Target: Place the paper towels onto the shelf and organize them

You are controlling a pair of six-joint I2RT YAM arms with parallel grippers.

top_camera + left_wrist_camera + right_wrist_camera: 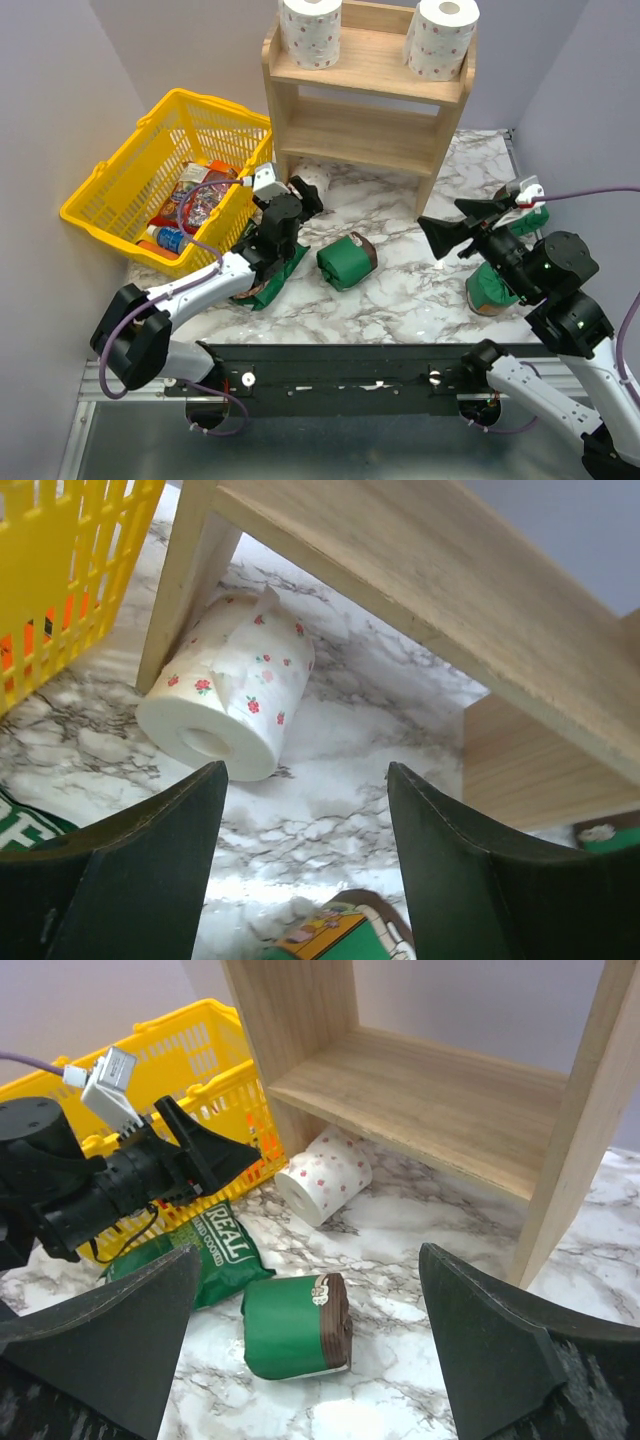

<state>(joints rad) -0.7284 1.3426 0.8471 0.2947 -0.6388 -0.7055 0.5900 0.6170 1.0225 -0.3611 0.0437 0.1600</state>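
In the top view, you see the shelf (pixel 370 65) in the upper middle. Two paper towels stand on its top board, the left roll (pixel 311 30) and the right roll (pixel 441 38). The yellow basket (pixel 220 125) sits at the left. Your left gripper (pixel 308 197) is by the shelf's left leg. Your right gripper (pixel 440 215) is at the right, wide open and holding nothing.

In the left wrist view, the third roll (pixel 230 705) lies on its side on the marble table (pixel 330 780), touching the shelf leg. Your fingers are spread apart and touch nothing.

In the right wrist view, that roll lies in the middle, under the bottom board. A green package (pixel 295 1325) lies lower down.
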